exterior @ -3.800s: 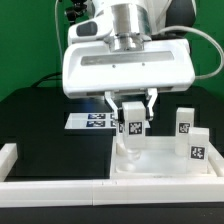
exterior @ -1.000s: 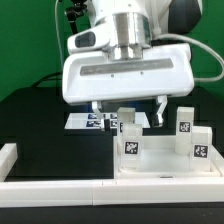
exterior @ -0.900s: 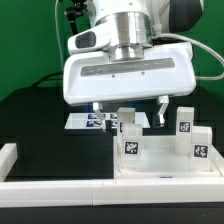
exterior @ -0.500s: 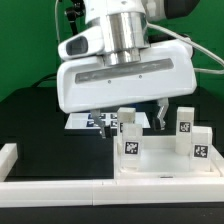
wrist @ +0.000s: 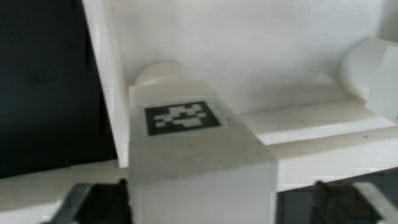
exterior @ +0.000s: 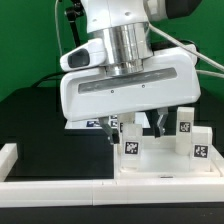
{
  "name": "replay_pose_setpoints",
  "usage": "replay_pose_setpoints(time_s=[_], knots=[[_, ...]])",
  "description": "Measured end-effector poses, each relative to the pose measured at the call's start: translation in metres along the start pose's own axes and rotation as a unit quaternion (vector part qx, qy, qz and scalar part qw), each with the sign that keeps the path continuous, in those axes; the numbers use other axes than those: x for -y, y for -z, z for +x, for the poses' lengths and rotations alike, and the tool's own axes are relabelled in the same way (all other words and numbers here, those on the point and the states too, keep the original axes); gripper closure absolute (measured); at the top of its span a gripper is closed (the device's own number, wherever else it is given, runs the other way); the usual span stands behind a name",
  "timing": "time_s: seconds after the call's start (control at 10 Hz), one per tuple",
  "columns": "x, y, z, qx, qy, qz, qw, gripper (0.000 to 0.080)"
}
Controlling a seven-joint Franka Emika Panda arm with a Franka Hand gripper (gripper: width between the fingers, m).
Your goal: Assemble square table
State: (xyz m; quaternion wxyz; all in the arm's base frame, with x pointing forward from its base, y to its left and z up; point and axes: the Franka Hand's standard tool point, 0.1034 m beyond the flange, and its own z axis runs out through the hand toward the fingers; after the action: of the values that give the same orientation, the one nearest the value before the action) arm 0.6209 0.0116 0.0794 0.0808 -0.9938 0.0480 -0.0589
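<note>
The white square tabletop [exterior: 160, 166] lies flat at the exterior view's lower right. A white block leg [exterior: 130, 141] with a tag stands upright on it near its left corner. It also shows in the wrist view [wrist: 192, 135], with the tabletop [wrist: 231, 45] beneath it. My gripper [exterior: 136, 125] is open, with one finger on either side of this leg's upper part. In the wrist view my gripper [wrist: 226, 205] has dark fingertips [wrist: 98, 205] flanking the leg, with a gap on one side. Two more legs [exterior: 185, 120] [exterior: 197, 146] stand at the right.
The marker board [exterior: 90, 124] lies behind the gripper, mostly hidden. White border rails run along the front [exterior: 60, 186] and at the exterior view's left [exterior: 10, 155]. The black tabletop surface [exterior: 45, 120] stretches to the left.
The gripper has let go of the leg it held at first. Over the last second it has come down and turned, so its open fingers now straddle the standing leg.
</note>
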Motion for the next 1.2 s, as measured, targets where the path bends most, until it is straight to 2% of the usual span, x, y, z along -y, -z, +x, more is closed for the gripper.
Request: replay_pose_setpoints(time_s=[0.1,0.2,0.5,0.7,0.8,0.9,1.1,1.2], knots=[[-0.0015,0.0002,0.0004,-0.001,-0.001,-0.001,1.000,0.0429],[-0.0039,0.0002,0.0004,-0.001,-0.003,-0.002,1.000,0.0486],[-0.0074,0.0002,0.0005,-0.001,-0.026,-0.003,1.000,0.0494],[-0.0096,-0.0013,0.0003,-0.002,-0.145,-0.004,0.989,0.0495],[-0.0106,-0.0009,0.0003,-0.003,-0.249,-0.006,0.969,0.0495],[-0.0061,-0.0017,-0.0008,0.000,-0.320,-0.002,0.947,0.0495],[-0.0064,-0.0034,0.0017,-0.003,-0.498,0.031,0.867,0.0495],[-0.0072,-0.0024,0.0019,0.002,-0.529,0.032,0.848,0.0495]])
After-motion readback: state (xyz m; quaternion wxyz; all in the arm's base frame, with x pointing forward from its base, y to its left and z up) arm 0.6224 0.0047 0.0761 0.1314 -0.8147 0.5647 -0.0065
